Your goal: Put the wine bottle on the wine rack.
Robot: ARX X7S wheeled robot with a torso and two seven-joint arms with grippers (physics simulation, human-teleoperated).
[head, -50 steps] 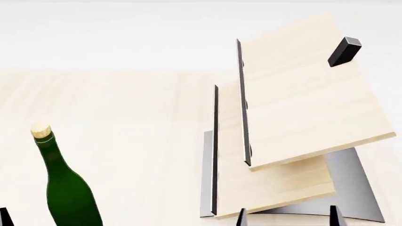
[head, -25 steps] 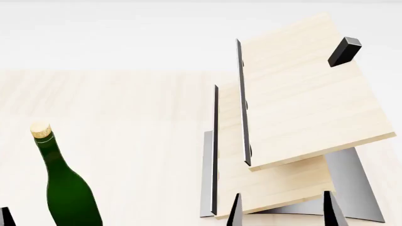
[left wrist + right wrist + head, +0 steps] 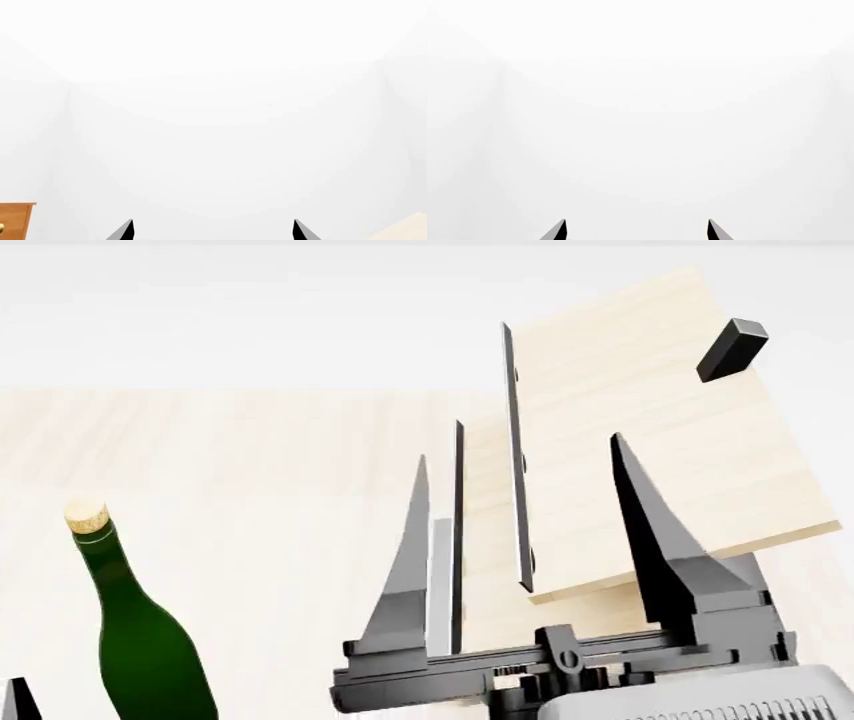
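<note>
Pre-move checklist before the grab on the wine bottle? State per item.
1. Wine bottle upright on the table, cork on: ok.
2. Right hand open, empty: ok.
3. Right hand lined up with the bottle: not ok; in the head view it is in front of the wine rack, off to the bottle's right.
4. Left hand open, nothing between the tips: ok.
5. Left hand's distance to the bottle: cannot tell; only one tip shows at the head view's edge.
6. Rack boards free of objects: ok for the visible top board; lower boards are partly hidden.
</note>
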